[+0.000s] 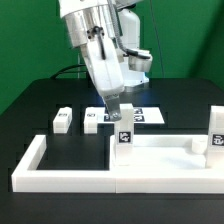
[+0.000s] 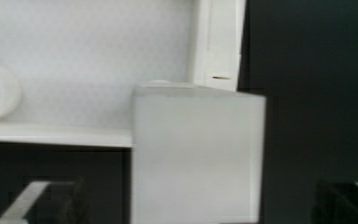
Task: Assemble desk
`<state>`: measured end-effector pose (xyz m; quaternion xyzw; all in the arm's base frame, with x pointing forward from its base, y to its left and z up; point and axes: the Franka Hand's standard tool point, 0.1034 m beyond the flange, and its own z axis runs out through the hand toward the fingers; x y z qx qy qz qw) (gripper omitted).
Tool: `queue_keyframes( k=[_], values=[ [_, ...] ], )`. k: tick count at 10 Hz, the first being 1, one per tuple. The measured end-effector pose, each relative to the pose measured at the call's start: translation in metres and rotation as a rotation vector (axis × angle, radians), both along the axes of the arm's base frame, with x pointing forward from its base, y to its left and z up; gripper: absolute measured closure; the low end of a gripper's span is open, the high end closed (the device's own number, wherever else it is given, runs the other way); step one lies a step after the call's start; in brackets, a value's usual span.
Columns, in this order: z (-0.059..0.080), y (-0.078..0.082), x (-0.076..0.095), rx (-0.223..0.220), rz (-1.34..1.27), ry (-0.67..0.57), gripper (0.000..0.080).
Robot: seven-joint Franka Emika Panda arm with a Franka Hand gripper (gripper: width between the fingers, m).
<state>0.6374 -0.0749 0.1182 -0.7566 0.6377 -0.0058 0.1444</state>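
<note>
Two loose white legs [image 1: 63,120] were seen lying on the black tabletop [image 1: 60,100], behind the low white wall [image 1: 60,172]. The flat desk board [image 1: 165,152] was laid inside that wall, with one leg [image 1: 123,135] stood up at its corner on the exterior view's left and another leg [image 1: 215,135] at its right end. The tool [image 1: 120,110] was held over the left leg with its fingers [image 2: 34,200] spread wide on each side, and nothing was gripped.
</note>
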Motion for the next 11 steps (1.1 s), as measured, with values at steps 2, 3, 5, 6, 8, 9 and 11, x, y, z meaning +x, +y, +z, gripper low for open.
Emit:
queue_keyframes(
  k=[2,3,5,6,8,9,11],
  values=[
    [-0.001,0.004,-0.001,-0.056,0.339,-0.082,0.0152],
    [-0.001,0.013,-0.003,-0.07,0.387,-0.095,0.0152],
    [-0.002,0.009,-0.003,-0.1,0.516,-0.121,0.0151],
    [-0.002,0.007,-0.005,-0.129,0.656,-0.129,0.0151],
    [-0.002,0.001,-0.01,-0.193,1.145,-0.116,0.0151],
    [-0.003,0.0,-0.013,-0.171,1.276,-0.101,0.0151],
    [-0.003,-0.001,-0.012,-0.177,1.232,-0.095,0.0178]
  ],
)
